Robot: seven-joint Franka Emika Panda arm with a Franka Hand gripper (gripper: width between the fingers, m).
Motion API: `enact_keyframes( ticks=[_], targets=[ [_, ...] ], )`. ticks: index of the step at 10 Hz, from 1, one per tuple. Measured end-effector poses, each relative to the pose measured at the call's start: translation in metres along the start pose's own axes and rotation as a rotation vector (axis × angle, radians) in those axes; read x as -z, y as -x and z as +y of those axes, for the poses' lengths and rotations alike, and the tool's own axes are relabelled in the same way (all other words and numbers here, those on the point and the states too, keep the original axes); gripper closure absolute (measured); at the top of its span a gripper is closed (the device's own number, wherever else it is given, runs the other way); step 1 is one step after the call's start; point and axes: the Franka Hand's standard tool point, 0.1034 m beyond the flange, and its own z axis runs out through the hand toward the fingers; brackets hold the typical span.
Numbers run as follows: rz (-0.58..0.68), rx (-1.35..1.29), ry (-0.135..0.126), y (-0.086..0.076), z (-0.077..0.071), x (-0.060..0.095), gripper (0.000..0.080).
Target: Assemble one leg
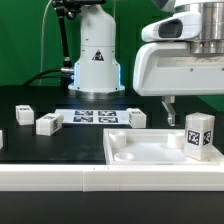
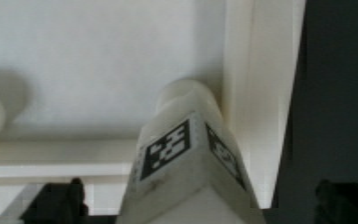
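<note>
Upright leg (image 1: 200, 137) stands on panel (image 1: 140, 152), near the panel's edge at the exterior view's right. Its black-and-white square tag faces the camera, pattern only. In the wrist view the leg (image 2: 188, 150) is just beside the panel edge, with dark table (image 2: 336, 90) beyond. Over it hangs the gripper (image 2: 197, 208), fingers (image 2: 51, 205) spread wide, with a gap to the leg on each side and no contact. The exterior view shows one finger (image 1: 168, 106) pointing down, clear of the leg. Spare legs (image 1: 48, 123) lie on the table on both sides of the marker board (image 1: 95, 115). Arm base (image 1: 95, 55) is behind.
</note>
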Motion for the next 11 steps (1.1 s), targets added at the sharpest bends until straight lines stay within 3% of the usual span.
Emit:
enact_keyframes(
  ticks=[6, 8, 9, 10, 11],
  targets=[
    [0.000, 0.361, 0.011, -0.0008, 0.0043, 0.0001, 0.0150],
    [0.000, 0.357, 0.011, -0.0008, 0.0046, 0.0001, 0.0400],
    [0.000, 0.357, 0.011, -0.0008, 0.0047, 0.0001, 0.0400],
    [0.000, 0.357, 0.011, -0.0008, 0.0048, 0.0001, 0.0508],
    [0.000, 0.357, 0.011, -0.0008, 0.0048, 0.0001, 0.0508]
  ],
)
